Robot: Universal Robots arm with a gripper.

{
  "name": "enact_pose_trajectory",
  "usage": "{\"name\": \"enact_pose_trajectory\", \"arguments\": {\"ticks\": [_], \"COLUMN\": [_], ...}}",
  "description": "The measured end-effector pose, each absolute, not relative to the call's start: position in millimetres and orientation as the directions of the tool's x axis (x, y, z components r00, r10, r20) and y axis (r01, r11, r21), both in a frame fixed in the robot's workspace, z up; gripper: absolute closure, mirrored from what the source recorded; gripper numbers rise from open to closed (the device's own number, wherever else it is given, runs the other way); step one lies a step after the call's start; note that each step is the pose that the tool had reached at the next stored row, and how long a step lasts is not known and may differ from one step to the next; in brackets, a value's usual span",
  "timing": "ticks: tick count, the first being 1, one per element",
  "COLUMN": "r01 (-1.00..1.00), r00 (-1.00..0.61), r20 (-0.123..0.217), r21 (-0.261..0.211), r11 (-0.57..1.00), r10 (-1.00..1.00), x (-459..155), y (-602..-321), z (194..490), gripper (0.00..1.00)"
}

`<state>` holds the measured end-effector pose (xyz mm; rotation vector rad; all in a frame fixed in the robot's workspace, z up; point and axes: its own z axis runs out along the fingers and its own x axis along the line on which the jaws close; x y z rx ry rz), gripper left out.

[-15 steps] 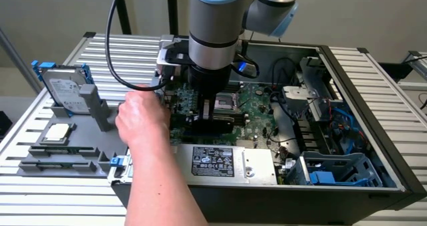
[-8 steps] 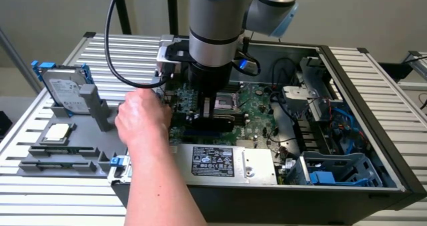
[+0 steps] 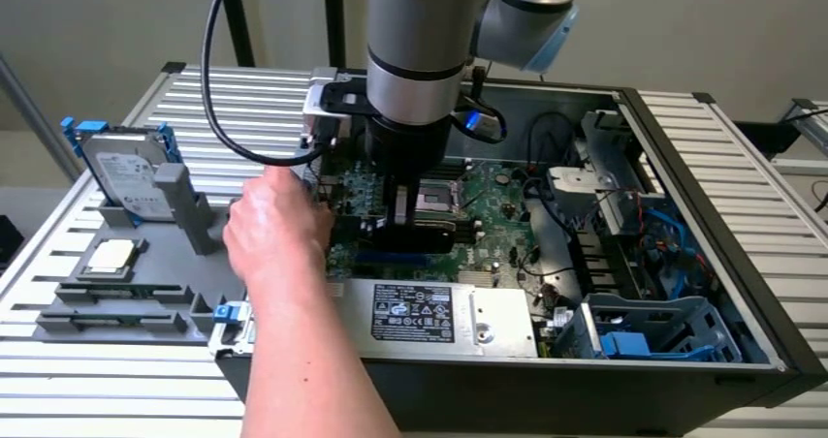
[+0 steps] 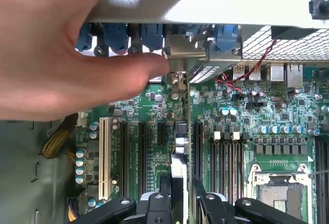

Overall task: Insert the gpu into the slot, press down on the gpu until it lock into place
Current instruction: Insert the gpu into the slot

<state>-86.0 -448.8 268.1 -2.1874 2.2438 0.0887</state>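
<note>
A hand [image 3: 278, 230] reaches in at the exterior view's left edge of the case [image 3: 673, 104] and touches its wall. Just beside it, near the middle of the board [image 3: 498, 210], the claw [image 4: 181, 185] is clenched on the top edge of the gpu [image 3: 421, 234]. The gpu stands upright on the slot [image 3: 386, 261]; I cannot tell if it is fully seated. The gpu seems light, stiff and fragile, so its bare edges are probably the safest hold.

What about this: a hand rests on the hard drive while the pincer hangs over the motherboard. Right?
No. The exterior view shows the hand reaching into the case, not on the hard drive; the pincer hangs over the motherboard.
</note>
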Motion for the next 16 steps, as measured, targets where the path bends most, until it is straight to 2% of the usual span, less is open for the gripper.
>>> {"name": "enact_pose_trajectory", "arguments": {"ticks": [16], "r01": [-0.998], "r00": [-0.035], "r20": [-0.042], "r21": [0.046], "r11": [0.033], "r10": [-0.999], "x": [-81.1], "y": [-448.9], "z": [268.8], "gripper": [0.74]}}
